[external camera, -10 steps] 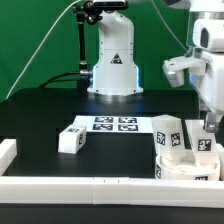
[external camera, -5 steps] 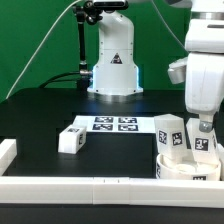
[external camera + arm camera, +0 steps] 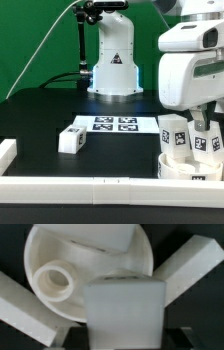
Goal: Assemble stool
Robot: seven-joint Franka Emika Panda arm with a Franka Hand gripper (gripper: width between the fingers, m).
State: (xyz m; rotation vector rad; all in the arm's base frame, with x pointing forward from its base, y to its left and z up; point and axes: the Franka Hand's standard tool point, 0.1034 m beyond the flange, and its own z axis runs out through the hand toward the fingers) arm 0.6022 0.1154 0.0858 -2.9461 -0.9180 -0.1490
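Observation:
The round white stool seat (image 3: 188, 166) lies at the exterior view's right, by the front wall. Two tagged white legs stand on it, one at the left (image 3: 171, 134) and one at the right (image 3: 211, 141). My gripper (image 3: 204, 124) comes down from above on the right leg. In the wrist view that leg (image 3: 125, 308) fills the gap between my dark fingers (image 3: 70, 339), upright on the seat (image 3: 60, 249) beside a round socket (image 3: 52, 280). The other leg (image 3: 100, 238) stands at the seat's far side. A third leg (image 3: 70, 138) lies loose on the table.
The marker board (image 3: 115, 123) lies in the middle of the table. A low white wall (image 3: 90, 186) runs along the front edge, with a short piece (image 3: 8, 150) at the left. White wall parts (image 3: 190, 269) flank the seat in the wrist view.
The arm's wrist and hand have turned above the seat and now look larger. The gripper stays at the right leg. The seat and its two legs have turned and shifted a little; the loose leg has not moved.

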